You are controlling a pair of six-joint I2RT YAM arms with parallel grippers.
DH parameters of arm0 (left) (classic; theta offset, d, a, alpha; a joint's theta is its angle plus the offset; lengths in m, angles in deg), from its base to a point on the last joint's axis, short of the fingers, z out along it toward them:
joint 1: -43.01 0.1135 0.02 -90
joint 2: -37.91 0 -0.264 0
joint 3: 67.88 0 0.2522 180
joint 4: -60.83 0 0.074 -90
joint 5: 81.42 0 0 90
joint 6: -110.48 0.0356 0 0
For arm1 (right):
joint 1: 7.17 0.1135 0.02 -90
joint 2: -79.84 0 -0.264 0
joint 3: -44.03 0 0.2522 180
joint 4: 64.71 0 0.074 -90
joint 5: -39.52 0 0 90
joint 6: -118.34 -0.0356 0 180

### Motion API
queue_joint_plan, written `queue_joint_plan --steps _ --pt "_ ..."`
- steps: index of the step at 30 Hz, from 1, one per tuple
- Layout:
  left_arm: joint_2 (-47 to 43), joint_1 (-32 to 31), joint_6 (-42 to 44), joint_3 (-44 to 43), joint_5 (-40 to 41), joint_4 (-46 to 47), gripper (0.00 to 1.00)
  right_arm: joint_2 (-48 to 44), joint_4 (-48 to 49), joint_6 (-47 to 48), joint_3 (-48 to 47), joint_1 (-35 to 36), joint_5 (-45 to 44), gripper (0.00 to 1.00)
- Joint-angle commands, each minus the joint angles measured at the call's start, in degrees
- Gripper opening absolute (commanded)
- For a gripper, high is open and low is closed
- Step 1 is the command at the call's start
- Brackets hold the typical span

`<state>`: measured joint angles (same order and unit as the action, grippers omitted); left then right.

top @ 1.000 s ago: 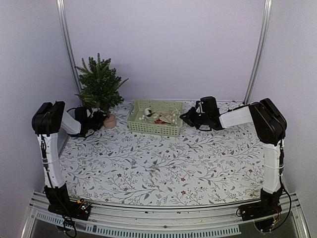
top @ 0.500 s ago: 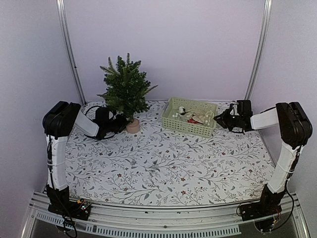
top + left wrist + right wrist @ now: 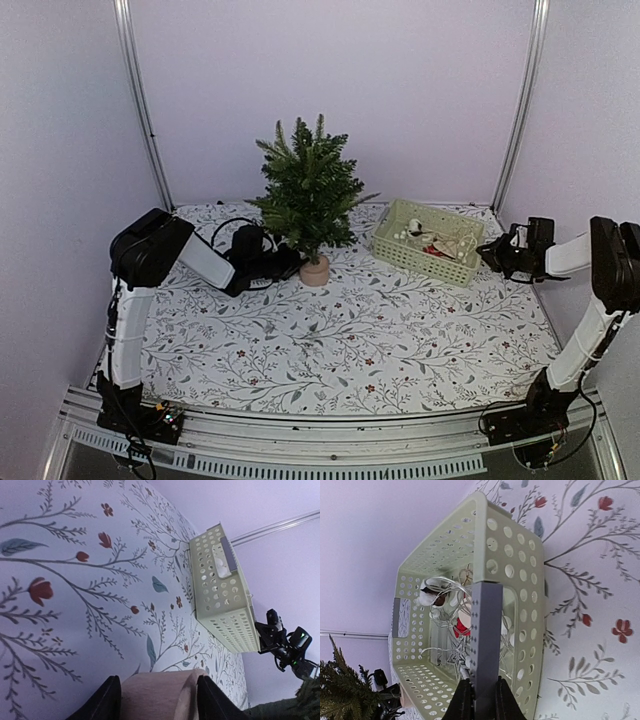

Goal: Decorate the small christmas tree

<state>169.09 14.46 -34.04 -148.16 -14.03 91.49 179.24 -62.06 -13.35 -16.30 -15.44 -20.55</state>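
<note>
One small christmas tree (image 3: pixel 308 190), base (image 3: pixel 155 702) clasped by left gripper (image 3: pixel 157 682), right gripper (image 3: pixel 482 686) pinching basket (image 3: pixel 515 570)

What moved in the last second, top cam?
The left gripper, closed on the base of the tree, slid it right from the far-left corner toward the middle of the table. The right gripper, clamped on the handle of the basket, dragged it right. Unchanged: both grips, tree upright, ornaments in the basket.
</note>
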Motion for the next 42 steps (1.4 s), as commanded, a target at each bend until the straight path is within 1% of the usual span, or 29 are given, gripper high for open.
queue_joint_plan --steps 1,6,10,13,17,21,23,26,27,28,30,31,32,34,35,36,38,42 --pt "3.0 -2.6 -1.8 -0.8 -0.3 -0.1 0.54 -4.2 -2.2 4.3 5.6 -6.1 -1.0 0.00" --pt "4.6 -5.0 -2.8 -3.0 -0.6 -0.1 0.54 -7.9 -2.1 4.5 9.5 -13.1 -0.5 0.00" --pt "5.5 -6.4 -2.6 -5.1 -0.7 -1.2 0.54 -12.2 -2.1 3.4 12.3 -16.6 -4.0 0.00" --pt "6.1 -6.9 -2.8 -6.1 -0.7 -1.6 0.54 -14.7 -1.4 0.7 14.8 -16.9 -8.1 0.00" --pt "6.7 -7.3 -3.0 -6.9 -0.7 -1.8 0.55 -18.9 2.6 -5.3 19.7 -16.9 -12.0 0.00" --pt "7.2 -7.7 -3.5 -7.1 -0.5 -1.6 0.55 -20.5 7.8 -12.1 23.8 -16.8 -12.7 0.00" --pt "7.4 -7.9 -3.9 -7.1 -0.4 -1.4 0.55 -20.2 9.1 -15.2 24.1 -16.2 -12.8 0.00" --pt "7.1 -7.9 -4.3 -6.6 -0.2 -1.0 0.56 -19.7 10.1 -16.3 23.7 -14.3 -13.3 0.00" --pt "7.0 -7.8 -4.4 -6.4 0.0 -1.0 0.58 -19.8 10.2 -16.6 23.4 -13.8 -13.1 0.02" --pt "6.6 -7.6 -4.4 -6.1 0.2 -1.0 0.60 -19.8 10.2 -16.6 23.2 -13.6 -12.7 0.09" --pt "6.0 -7.3 -4.6 -5.3 0.4 -0.8 0.64 -20.0 9.1 -16.7 22.8 -13.5 -12.1 0.30" --pt "5.8 -7.0 -4.7 -4.9 0.3 -0.5 0.66 -20.5 7.8 -16.6 22.6 -13.4 -12.2 0.51" --pt "5.4 -6.8 -4.8 -4.4 0.3 -0.1 0.68 -21.0 6.2 -16.6 22.4 -13.4 -12.7 0.67" --pt "4.8 -6.3 -4.8 -3.5 0.5 0.0 0.70 -23.0 3.3 -16.6 22.6 -13.4 -13.9 0.80" --pt "4.4 -6.1 -4.8 -3.1 0.6 0.1 0.71 -24.0 2.1 -16.6 22.9 -13.5 -14.8 0.83" --pt "4.1 -6.0 -4.8 -2.7 0.7 0.2 0.75 -25.6 1.3 -16.4 23.1 -13.4 -15.6 0.84" --pt "3.4 -5.7 -4.8 -1.6 1.0 0.5 0.79 -28.8 -1.0 -14.6 23.0 -13.4 -17.4 0.84" --pt "1.4 -4.7 -4.9 1.0 2.1 0.6 0.84 -31.8 -6.7 -5.8 19.3 -13.5 -19.6 0.84"
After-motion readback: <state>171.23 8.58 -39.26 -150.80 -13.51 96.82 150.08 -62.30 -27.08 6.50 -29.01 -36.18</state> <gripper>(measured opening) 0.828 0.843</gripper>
